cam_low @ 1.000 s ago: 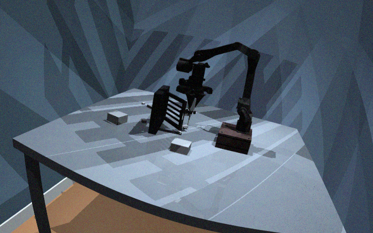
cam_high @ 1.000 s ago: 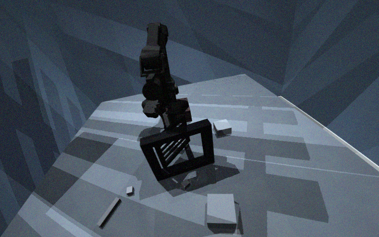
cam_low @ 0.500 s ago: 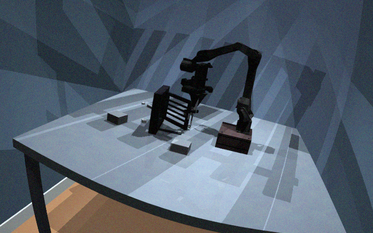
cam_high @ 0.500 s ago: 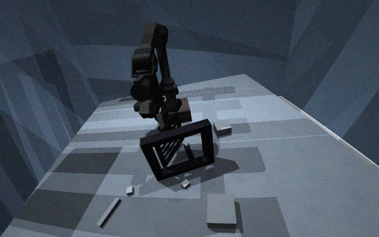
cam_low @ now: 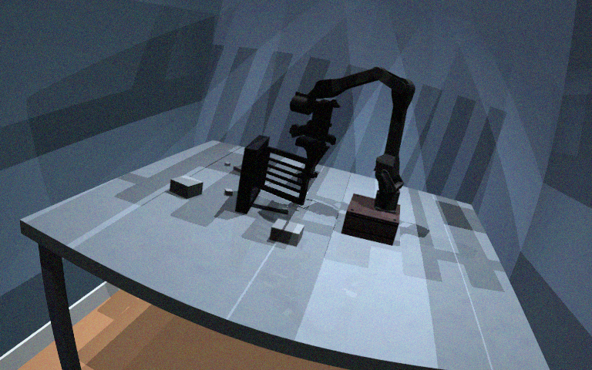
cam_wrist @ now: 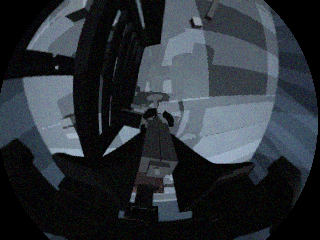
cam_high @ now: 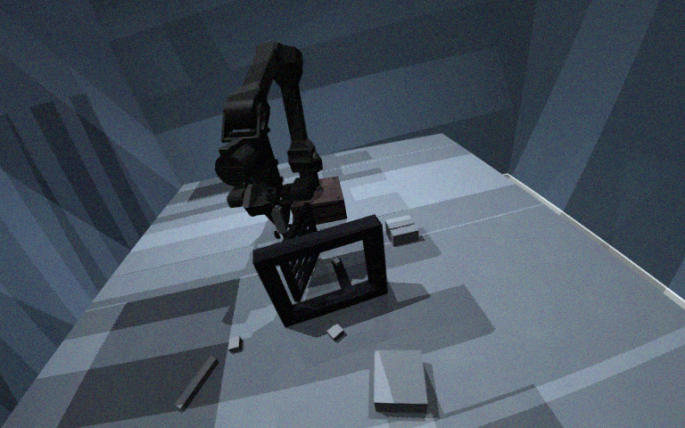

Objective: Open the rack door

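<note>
The black rack frame (cam_high: 375,259) (cam_low: 250,179) stands upright on the table. Its slatted door (cam_high: 300,276) (cam_low: 284,196) (cam_wrist: 86,85) is swung far out of the frame toward the arm's base, hinged at the frame's left side in the top view; the exact angle is hard to tell. My gripper (cam_high: 288,233) (cam_low: 313,169) (cam_wrist: 156,135) points down at the door's free edge and is shut on the grey upright handle (cam_wrist: 159,142), which shows between the fingers in the wrist view. The handle's turn relative to the door is too dark to read. The frame hides part of the door in the top view.
A dark bar (cam_high: 341,275) (cam_low: 270,208) lies low behind the frame. A pale block (cam_high: 404,234) (cam_low: 285,231) is beside it. A larger flat block (cam_high: 398,378) (cam_low: 185,187), small cubes (cam_high: 335,332) (cam_high: 235,344) and a stick (cam_high: 196,383) lie on the frame's other side.
</note>
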You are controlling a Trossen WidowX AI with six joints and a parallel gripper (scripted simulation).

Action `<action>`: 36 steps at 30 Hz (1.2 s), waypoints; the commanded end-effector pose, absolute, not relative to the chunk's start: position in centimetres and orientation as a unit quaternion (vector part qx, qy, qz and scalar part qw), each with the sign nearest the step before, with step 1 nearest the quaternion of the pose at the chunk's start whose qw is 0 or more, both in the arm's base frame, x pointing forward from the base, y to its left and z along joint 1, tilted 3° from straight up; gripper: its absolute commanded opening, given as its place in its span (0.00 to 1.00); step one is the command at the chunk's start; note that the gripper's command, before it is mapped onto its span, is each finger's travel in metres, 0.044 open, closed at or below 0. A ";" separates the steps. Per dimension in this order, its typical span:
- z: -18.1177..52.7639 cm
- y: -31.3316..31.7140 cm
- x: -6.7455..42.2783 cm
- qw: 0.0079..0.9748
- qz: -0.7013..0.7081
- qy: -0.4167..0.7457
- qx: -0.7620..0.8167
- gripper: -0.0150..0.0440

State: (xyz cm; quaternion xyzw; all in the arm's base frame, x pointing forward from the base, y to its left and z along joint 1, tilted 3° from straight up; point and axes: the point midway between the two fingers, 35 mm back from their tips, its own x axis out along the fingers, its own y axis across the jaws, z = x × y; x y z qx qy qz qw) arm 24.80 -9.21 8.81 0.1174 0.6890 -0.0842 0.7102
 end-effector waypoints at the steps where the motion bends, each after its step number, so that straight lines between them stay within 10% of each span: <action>1: 8.7 -10.0 24.9 0.714 -0.058 0.692 0.090 0.29; 36: 8.6 -16.4 26.0 0.716 0.094 0.688 -0.071 0.29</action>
